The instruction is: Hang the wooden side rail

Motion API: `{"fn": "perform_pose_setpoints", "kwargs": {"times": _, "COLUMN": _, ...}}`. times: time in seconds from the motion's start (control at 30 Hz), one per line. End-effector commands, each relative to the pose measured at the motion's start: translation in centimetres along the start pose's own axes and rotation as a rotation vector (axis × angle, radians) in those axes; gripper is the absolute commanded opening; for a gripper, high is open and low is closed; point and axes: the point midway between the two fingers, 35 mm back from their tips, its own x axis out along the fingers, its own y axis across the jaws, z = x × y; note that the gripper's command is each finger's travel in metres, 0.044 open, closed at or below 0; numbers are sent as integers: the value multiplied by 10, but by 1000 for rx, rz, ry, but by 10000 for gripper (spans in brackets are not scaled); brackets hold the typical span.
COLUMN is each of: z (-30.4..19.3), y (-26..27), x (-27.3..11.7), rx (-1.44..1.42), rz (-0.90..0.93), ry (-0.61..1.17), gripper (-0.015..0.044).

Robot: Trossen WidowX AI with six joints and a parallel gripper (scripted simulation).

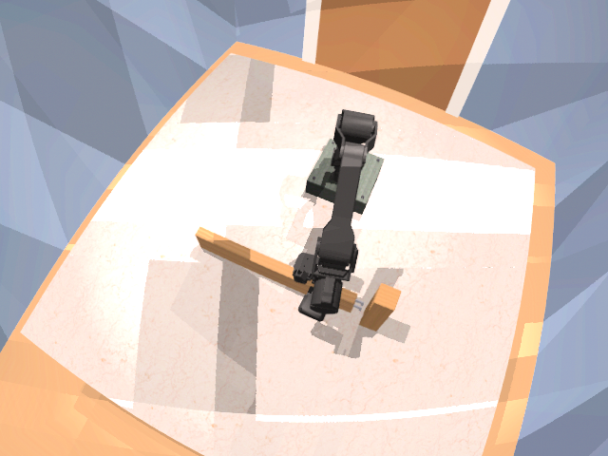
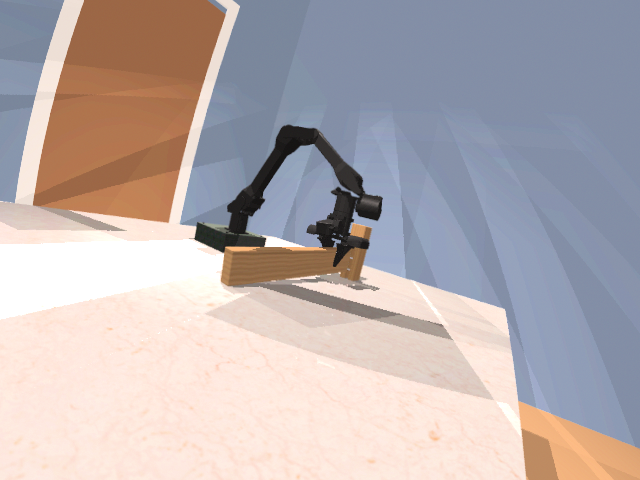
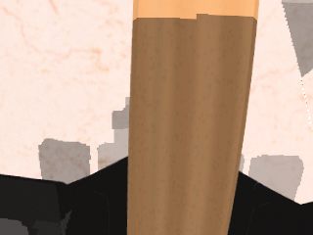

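Note:
The wooden side rail [image 1: 245, 257] [image 2: 279, 266] [image 3: 191, 122] stands on its narrow edge, its far end low at the table. My gripper [image 1: 310, 289] [image 2: 333, 252] [image 3: 175, 162] is shut on the rail near its hook end, one finger on each side. The steel hooks [image 1: 358, 305] stick out of the rail's end towards the post and show in the gap between rail and post. The headboard post [image 1: 381, 306] [image 2: 361, 233] stands upright just beyond them. The slot's inside and its pins cannot be made out clearly. Any small gap under the rail's hook end is hard to judge.
The arm's dark green base [image 1: 370, 181] [image 2: 211, 235] stands behind the rail. The arm reaches over the rail from there. The post stands close to the gripper on the hook side. Shadows cross the pale table top [image 1: 304, 372] [image 2: 232, 372].

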Motion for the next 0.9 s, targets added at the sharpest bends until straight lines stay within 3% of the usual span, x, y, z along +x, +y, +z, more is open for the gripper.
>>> {"fn": "perform_pose_setpoints", "kwargs": {"times": 0.0, "z": -1, "y": 1, "x": -1, "rx": 4, "rz": 6, "ry": 3, "gripper": 0}}
{"fn": "perform_pose_setpoints", "kwargs": {"times": 0.87, "z": -4, "y": 1, "x": 0, "rx": 4, "rz": 6, "ry": 3, "gripper": 0}}
